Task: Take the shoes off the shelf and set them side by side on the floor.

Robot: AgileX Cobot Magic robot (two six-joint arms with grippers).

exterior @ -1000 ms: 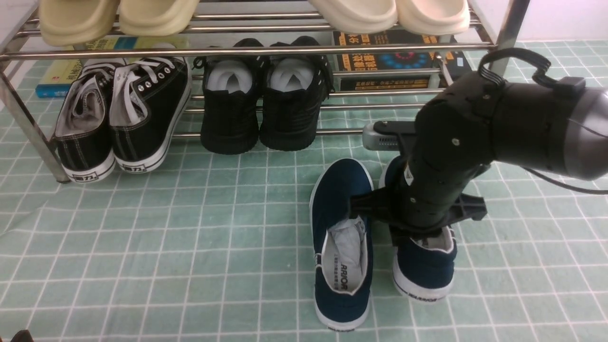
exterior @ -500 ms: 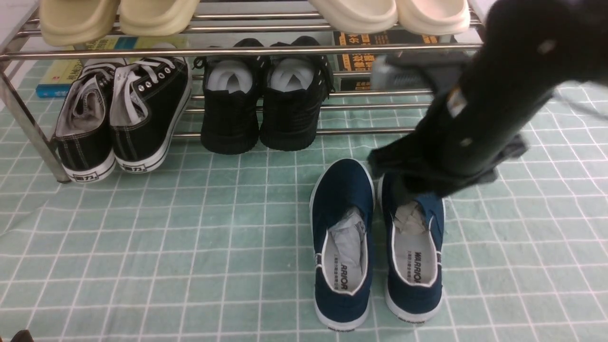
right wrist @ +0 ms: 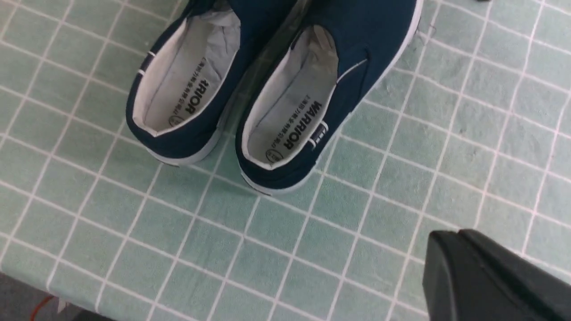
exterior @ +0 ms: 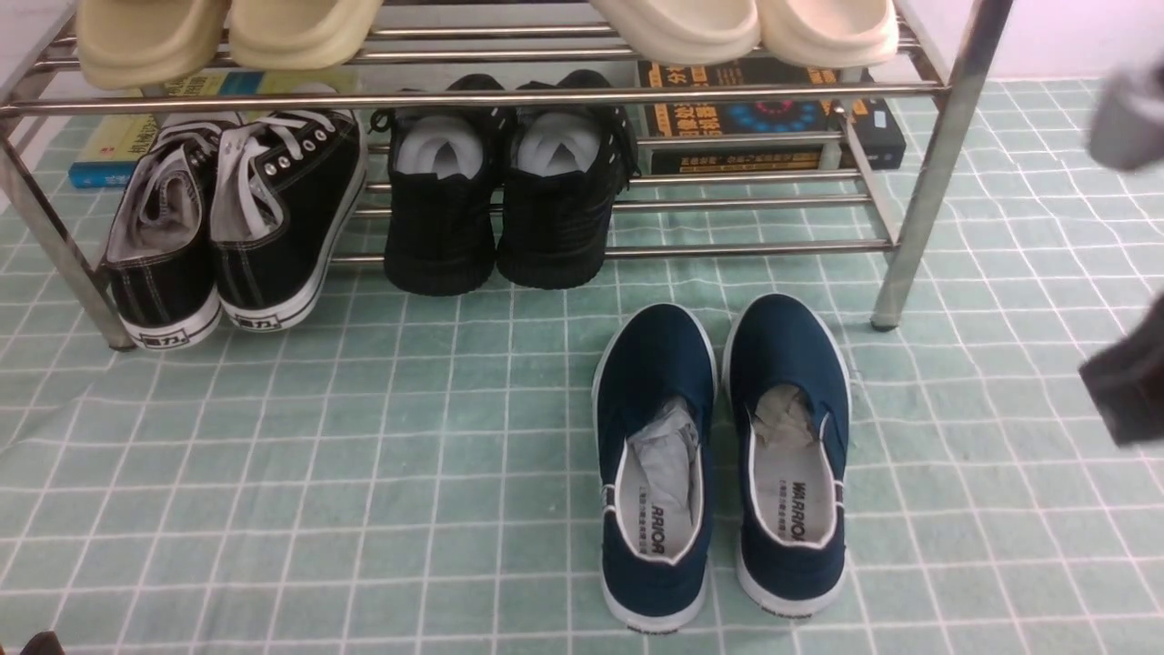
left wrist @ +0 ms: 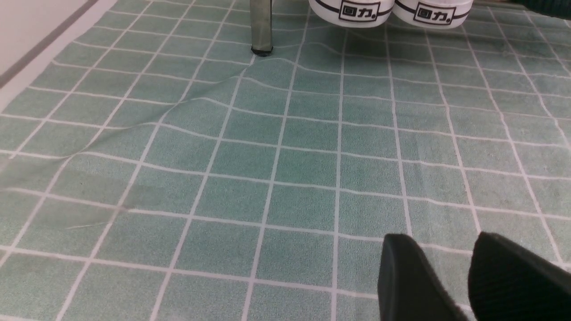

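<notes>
Navy slip-ons (exterior: 787, 355) are set as a pair on the green floor sheet (exterior: 364, 455).
They lie close together, toes toward the chrome shelf (exterior: 937, 182), just before its right front leg, and should not be nudged. The state of the right gripper (right wrist: 482, 267) jaws cannot be told. The left gripper (left wrist: 446, 249) jaws are narrowly parted and empty.

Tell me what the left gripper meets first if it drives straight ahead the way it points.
Likely the white rubber heels of the black lace-up sneakers; the left gripper faces them across bare pale green gridded floor sheet. If it tilts down, the sheet comes first.
</notes>
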